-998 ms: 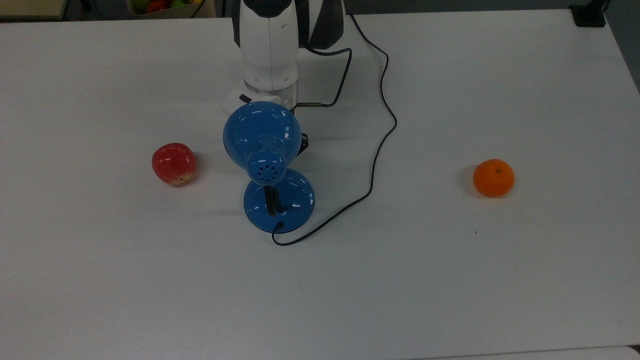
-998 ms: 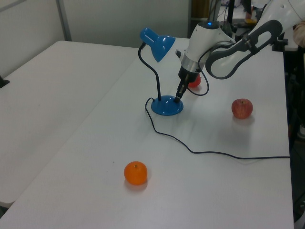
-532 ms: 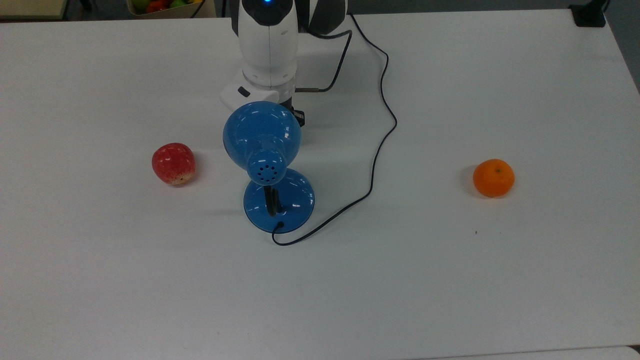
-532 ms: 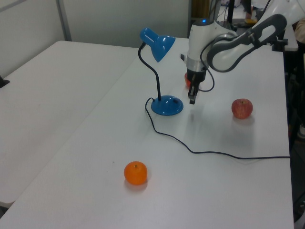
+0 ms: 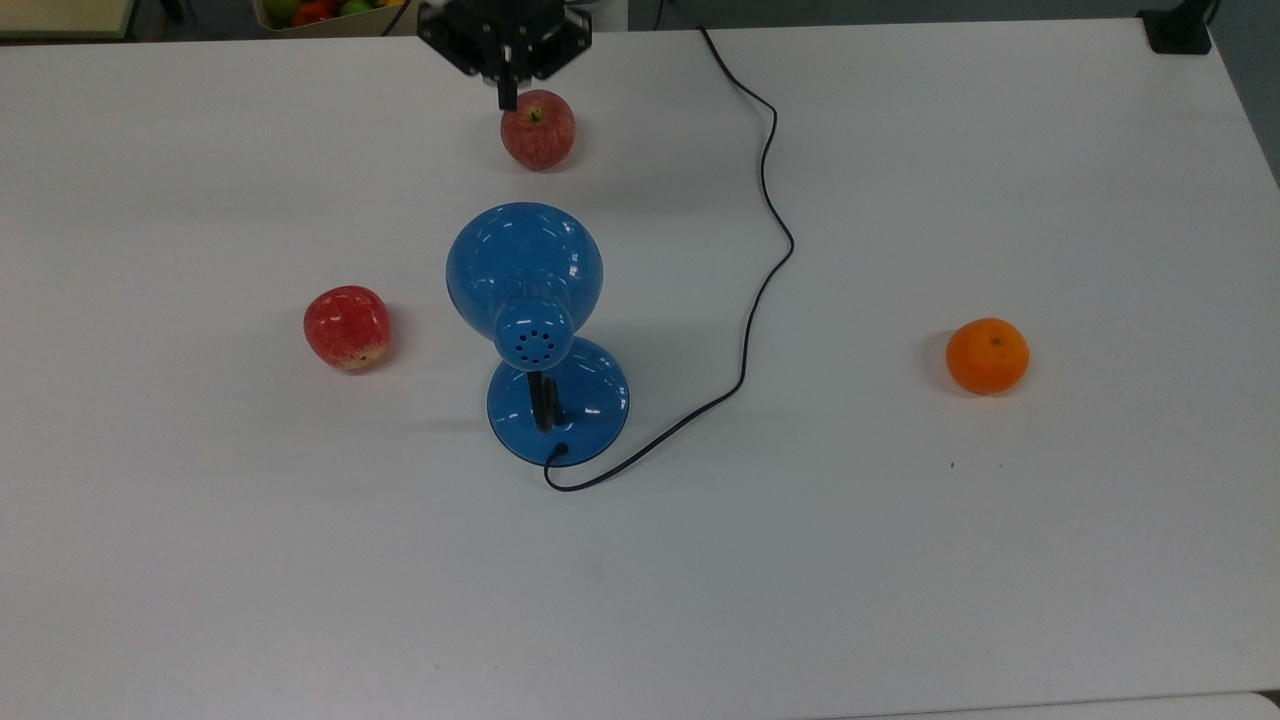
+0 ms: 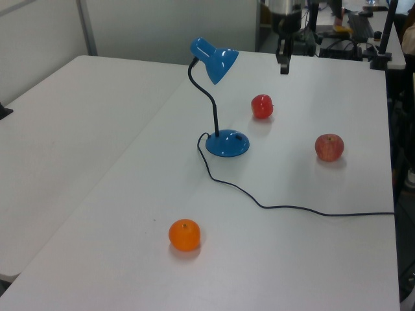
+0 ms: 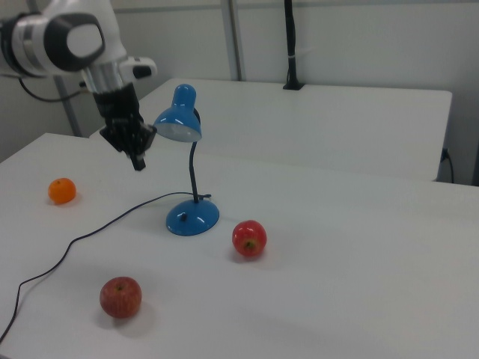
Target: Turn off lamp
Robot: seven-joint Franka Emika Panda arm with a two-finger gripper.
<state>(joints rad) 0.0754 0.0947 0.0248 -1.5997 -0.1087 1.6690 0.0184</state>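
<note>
A wide white table fills the scene, with a second white table beside it and grey wall panels behind. Near its middle stands the glossy blue desk lamp with dome shade, round base and black gooseneck, upright, the shade tipped away from its base. Its thin black cord snakes off the base across the table. In the top view, a bright red apple sits to the lamp's left, a paler red-and-yellow apple lies beyond the shade, and a round orange rests well off to the lamp's right. The black two-finger gripper hangs in the air well clear of the lamp, fingers pointing down and pressed together, gripping nothing; in the top view it hovers just beside the paler apple, above table level.
</note>
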